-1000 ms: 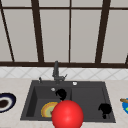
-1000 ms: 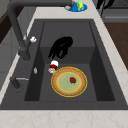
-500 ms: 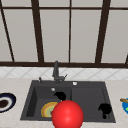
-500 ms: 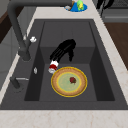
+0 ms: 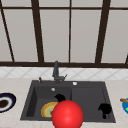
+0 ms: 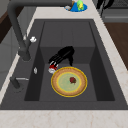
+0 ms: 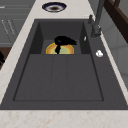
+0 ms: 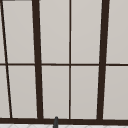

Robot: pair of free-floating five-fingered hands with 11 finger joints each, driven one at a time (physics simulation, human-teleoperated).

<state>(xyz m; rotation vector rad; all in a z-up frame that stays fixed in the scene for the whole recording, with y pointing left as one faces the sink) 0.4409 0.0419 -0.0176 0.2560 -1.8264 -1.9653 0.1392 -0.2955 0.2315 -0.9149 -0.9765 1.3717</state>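
My left hand (image 6: 62,56) inside the sink (image 6: 100,75), just behind the yellow plate (image 6: 69,81) | fingers apparently pinching a small red-and-white object (image 6: 52,68) beside the plate's rim | my right hand (image 5: 105,109) in front of the counter, clear of the sink, fingers curled, holding nothing.

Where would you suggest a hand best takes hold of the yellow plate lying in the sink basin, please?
Probably at the yellow plate's near rim, from above: it lies flat on the basin floor, and the left hand hangs over its far edge.
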